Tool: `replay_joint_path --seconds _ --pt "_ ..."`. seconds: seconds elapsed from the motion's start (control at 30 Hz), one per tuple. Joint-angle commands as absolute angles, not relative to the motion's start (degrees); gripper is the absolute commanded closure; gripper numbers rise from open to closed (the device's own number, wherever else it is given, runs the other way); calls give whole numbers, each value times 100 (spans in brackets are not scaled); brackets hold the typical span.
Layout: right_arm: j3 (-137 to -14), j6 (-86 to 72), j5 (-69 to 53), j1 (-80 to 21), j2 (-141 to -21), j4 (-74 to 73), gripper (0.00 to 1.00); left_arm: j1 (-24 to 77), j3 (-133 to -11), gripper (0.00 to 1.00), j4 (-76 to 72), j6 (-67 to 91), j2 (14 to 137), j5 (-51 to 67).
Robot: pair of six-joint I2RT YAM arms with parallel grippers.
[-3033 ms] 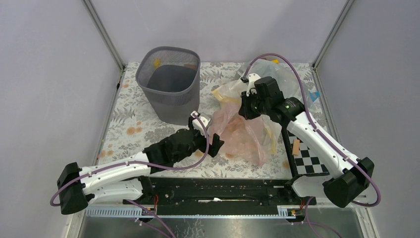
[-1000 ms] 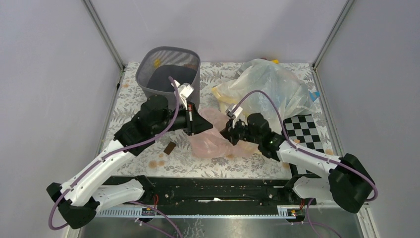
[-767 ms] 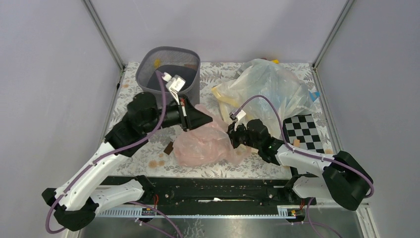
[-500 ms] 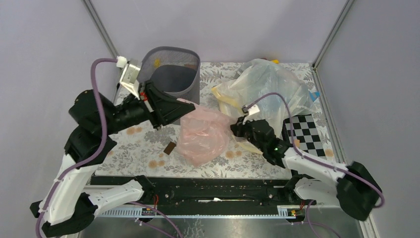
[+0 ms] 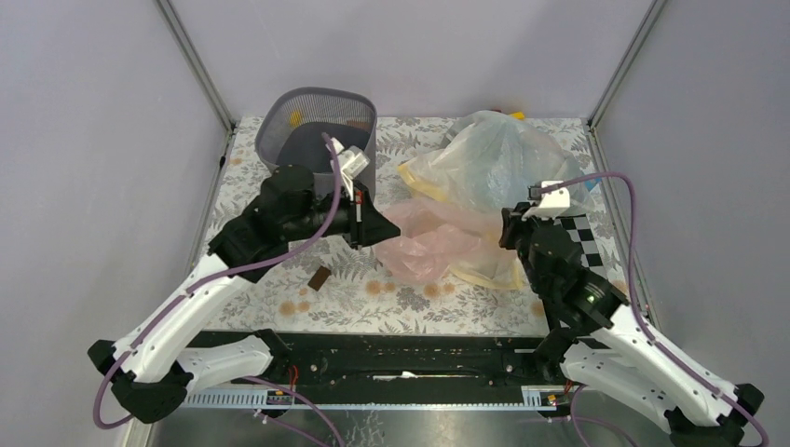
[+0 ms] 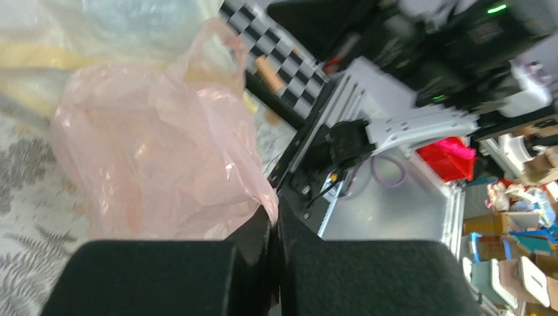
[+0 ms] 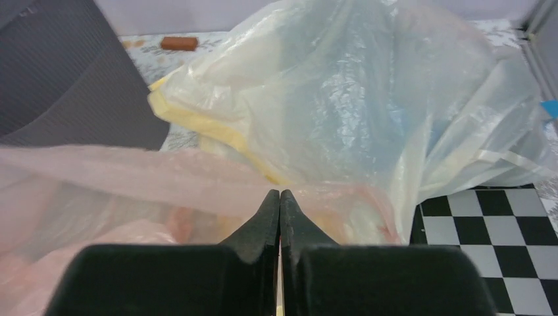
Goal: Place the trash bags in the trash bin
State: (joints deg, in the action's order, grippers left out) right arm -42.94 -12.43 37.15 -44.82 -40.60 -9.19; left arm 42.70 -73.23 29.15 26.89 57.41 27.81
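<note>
The pale pink trash bag [image 5: 433, 244] hangs stretched between my two grippers over the middle of the table. My left gripper [image 5: 380, 226] is shut on its left edge, just right of the dark grey mesh trash bin [image 5: 270, 121]. In the left wrist view the film [image 6: 151, 145] runs into the closed left gripper [image 6: 275, 209]. My right gripper [image 5: 506, 226] is shut on the bag's right end. The right wrist view shows pink film [image 7: 131, 178] pulled taut to the closed right gripper [image 7: 280, 193], with the bin's wall [image 7: 59, 79] at upper left.
A bigger clear bag with a cream-yellow band [image 5: 494, 158] lies at the back right, behind the pink bag [image 7: 342, 85]. A checkerboard [image 5: 585, 235] lies under the right arm. A small brown block [image 5: 319, 278] lies on the floral cloth near the front.
The left arm swung down and right from beside the bin's left rim. The right arm pulled back to the right, and the pink bag went from a hanging bunch to a stretched sheet.
</note>
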Motion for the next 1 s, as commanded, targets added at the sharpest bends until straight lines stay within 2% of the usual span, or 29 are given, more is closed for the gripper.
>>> replay_joint_path --seconds 0.0,0.17,0.23,0.33,0.6,0.77,0.97 --pt "-4270 -989 2802 -4465 -3754 -1365 100 4254 -7163 100 2735 2206 5712 2595" --pt "-4101 -713 343 -4465 -4366 -774 100 4253 -7119 100 3032 1982 5762 2820" --pt "-4080 -804 33 -4467 -4686 -385 100 4254 -7081 100 3137 1948 5797 2841" --pt "-3745 -897 -526 -4491 -4968 939 100 4253 -6917 100 3141 1998 5791 2845" --pt "-3309 -354 -858 -4972 -6372 3559 100 4252 -6802 100 3307 1989 5846 2718" --pt "-3218 -46 -1132 -5193 -7297 4104 100 4252 -6564 100 3442 2081 5771 2422" --pt "-3282 172 -1029 -5385 -8346 4603 100 4254 -6107 100 2887 2428 5425 2427"
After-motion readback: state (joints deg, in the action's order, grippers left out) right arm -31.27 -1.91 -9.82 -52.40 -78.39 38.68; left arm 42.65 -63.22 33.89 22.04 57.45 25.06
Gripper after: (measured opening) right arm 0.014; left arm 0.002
